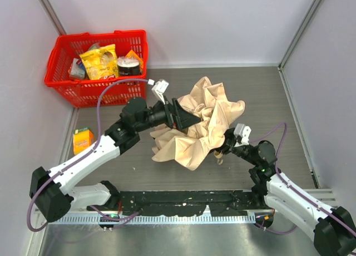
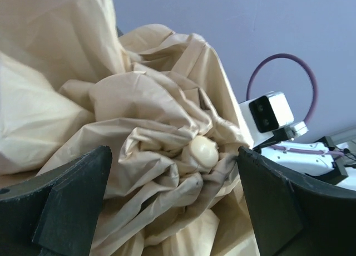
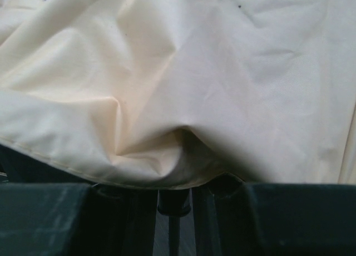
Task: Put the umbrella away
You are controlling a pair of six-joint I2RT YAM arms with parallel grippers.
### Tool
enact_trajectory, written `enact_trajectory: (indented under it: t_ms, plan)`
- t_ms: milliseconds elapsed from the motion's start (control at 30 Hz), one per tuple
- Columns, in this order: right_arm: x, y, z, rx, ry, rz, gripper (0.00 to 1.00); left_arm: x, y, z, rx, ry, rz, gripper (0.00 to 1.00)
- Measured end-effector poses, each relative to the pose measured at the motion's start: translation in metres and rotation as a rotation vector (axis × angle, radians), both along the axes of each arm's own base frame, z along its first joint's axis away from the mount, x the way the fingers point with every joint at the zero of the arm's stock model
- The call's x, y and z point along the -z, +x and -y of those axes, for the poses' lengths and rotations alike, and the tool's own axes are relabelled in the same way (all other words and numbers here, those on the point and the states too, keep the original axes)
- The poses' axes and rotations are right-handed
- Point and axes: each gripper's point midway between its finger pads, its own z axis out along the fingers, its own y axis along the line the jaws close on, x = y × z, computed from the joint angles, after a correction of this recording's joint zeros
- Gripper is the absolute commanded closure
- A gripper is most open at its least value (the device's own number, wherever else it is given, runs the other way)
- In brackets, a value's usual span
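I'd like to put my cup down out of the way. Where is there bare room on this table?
Bare table lies right of the umbrella to the side wall, and along the back wall right of the red basket. The middle is crowded: the left arm and right arm meet the umbrella.

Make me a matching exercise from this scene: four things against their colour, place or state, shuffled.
Things:
1 umbrella
2 basket
3 left gripper
4 small carton

Descriptions:
A jaws wide apart
B red, far left corner
C orange, by itself on the left
D beige, crumpled in the middle

Pairs: 1-D, 2-B, 3-A, 4-C
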Motion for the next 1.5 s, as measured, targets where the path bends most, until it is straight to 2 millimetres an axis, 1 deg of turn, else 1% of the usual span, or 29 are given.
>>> enact_trajectory:
  t_ms: [67,167,300,333,400,533,600,733,833,900,933,967,1000,1033,1100,1133,1233,1267,1367,1400,1467,1500]
  plan:
    - [0.001,0.000,0.000,-0.001,-0.002,-0.005,1.00,-0.003,-0.002,0.007,0.039,-0.028,-0.003,0.00]
    - [0.003,0.001,-0.001,-0.003,-0.007,-0.013,1.00,-0.013,-0.008,0.016,0.105,-0.084,0.004,0.00]
    - [0.004,0.003,-0.003,-0.009,-0.010,-0.036,0.99,-0.020,-0.012,0.023,0.155,-0.128,0.011,0.01]
    - [0.004,0.003,-0.004,-0.011,-0.009,-0.039,1.00,-0.019,-0.011,0.024,0.157,-0.128,0.010,0.04]
    - [0.004,0.003,-0.004,-0.013,-0.006,-0.044,1.00,-0.016,-0.010,0.026,0.158,-0.117,0.002,0.12]
    - [0.003,0.003,-0.004,-0.015,-0.004,-0.050,1.00,-0.012,-0.006,0.038,0.160,-0.089,-0.011,0.33]
    - [0.002,0.002,-0.004,-0.017,-0.002,-0.049,0.99,-0.009,-0.004,0.041,0.155,-0.078,-0.014,0.42]
    - [0.002,0.002,-0.004,-0.018,-0.001,-0.053,0.99,-0.004,0.000,0.043,0.142,-0.065,-0.026,0.55]
    - [0.001,0.002,-0.004,-0.016,0.001,-0.056,1.00,-0.006,0.003,0.046,0.143,-0.066,-0.026,0.82]
    - [0.001,0.005,-0.003,-0.004,0.005,-0.074,0.99,-0.008,0.010,0.046,0.120,-0.066,-0.008,0.95]
    - [0.000,0.007,-0.003,0.003,0.014,-0.084,0.96,-0.008,0.014,0.045,0.107,-0.063,0.006,1.00]
    - [-0.001,0.008,-0.003,0.008,0.020,-0.093,0.93,-0.009,0.017,0.044,0.100,-0.065,0.010,1.00]
    - [-0.002,0.010,-0.003,0.013,0.026,-0.105,0.88,-0.009,0.018,0.044,0.094,-0.066,0.012,1.00]
    - [-0.001,0.012,-0.003,0.018,0.033,-0.123,0.85,-0.009,0.019,0.044,0.087,-0.066,0.014,1.00]
    - [-0.002,0.013,-0.002,0.025,0.052,-0.150,0.77,-0.010,0.023,0.043,0.067,-0.067,0.012,1.00]
    - [-0.002,0.014,-0.002,0.031,0.064,-0.167,0.70,-0.010,0.024,0.042,0.057,-0.069,0.011,1.00]
    - [-0.005,0.013,0.000,0.040,0.110,-0.219,0.62,-0.013,0.026,0.039,0.031,-0.077,-0.004,1.00]
    - [-0.007,0.012,0.000,0.041,0.130,-0.240,0.58,-0.014,0.025,0.038,0.028,-0.084,-0.009,1.00]
    - [-0.011,0.012,0.005,0.060,0.185,-0.303,0.50,-0.019,0.026,0.032,0.020,-0.105,-0.027,1.00]
    - [-0.012,0.011,0.008,0.070,0.201,-0.326,0.45,-0.020,0.027,0.028,0.021,-0.116,-0.037,1.00]
    - [-0.012,0.009,0.012,0.084,0.226,-0.367,0.41,-0.023,0.030,0.021,0.027,-0.140,-0.057,1.00]
    - [-0.012,0.008,0.015,0.093,0.237,-0.388,0.41,-0.025,0.033,0.016,0.027,-0.153,-0.066,1.00]
